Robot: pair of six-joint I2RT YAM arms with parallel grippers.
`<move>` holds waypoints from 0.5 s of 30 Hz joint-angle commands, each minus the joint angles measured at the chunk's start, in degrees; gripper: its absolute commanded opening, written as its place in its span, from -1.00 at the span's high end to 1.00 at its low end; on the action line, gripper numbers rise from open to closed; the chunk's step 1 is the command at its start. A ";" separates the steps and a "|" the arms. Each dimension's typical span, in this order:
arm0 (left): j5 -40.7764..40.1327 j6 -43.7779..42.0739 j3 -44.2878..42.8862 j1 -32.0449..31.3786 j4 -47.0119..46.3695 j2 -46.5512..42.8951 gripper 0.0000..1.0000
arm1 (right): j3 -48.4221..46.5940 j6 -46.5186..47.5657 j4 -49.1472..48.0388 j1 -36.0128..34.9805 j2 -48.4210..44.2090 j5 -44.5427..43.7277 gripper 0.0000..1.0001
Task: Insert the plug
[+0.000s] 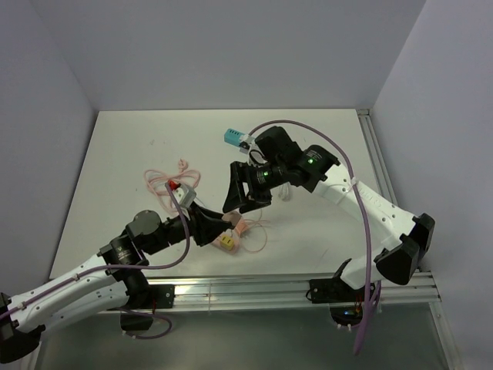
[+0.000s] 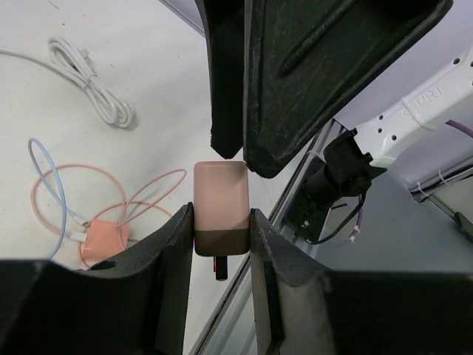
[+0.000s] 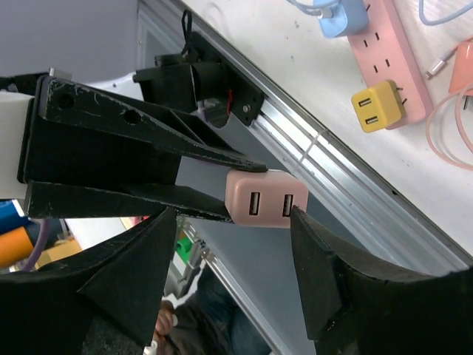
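A pink two-port USB charger plug (image 2: 219,200) is clamped between my left gripper's fingers (image 2: 219,222), its dark prongs pointing back toward the wrist. In the right wrist view the same plug (image 3: 266,198) shows its two USB ports. It lies between the spread fingers of my right gripper (image 3: 230,222), which is open and hovers just over it. From the top, the left gripper (image 1: 219,227) and right gripper (image 1: 245,196) meet over the table. The pink power strip (image 3: 392,52) lies on the table, with a yellow plug (image 3: 377,105) and a blue plug (image 3: 344,15) in it.
The yellow plug (image 1: 226,242) sits near the table's front edge. Pink cable loops (image 1: 166,181) lie to the left, a teal box (image 1: 233,138) further back. An orange charger with cable (image 2: 103,237) and a coiled white cable (image 2: 92,85) lie on the table. An aluminium rail (image 1: 269,289) runs along the front.
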State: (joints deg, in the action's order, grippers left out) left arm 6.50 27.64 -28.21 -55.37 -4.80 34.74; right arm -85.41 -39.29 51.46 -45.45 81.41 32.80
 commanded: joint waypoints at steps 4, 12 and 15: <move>0.97 -1.62 -2.47 -0.96 -1.62 -0.29 0.99 | -2.22 3.42 4.34 -0.16 1.30 2.45 -0.36; 0.18 -1.62 -2.38 -1.49 -1.27 -1.17 0.99 | -0.81 4.22 5.75 -0.16 1.56 1.22 -0.37; 0.18 -1.62 -2.47 -1.67 -1.00 -1.34 0.99 | -1.08 4.31 6.20 -0.08 1.83 0.60 -0.38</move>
State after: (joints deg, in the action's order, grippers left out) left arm 6.61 27.05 -28.21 -56.53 -4.45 34.17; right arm -85.82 -36.12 56.49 -45.47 83.07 33.56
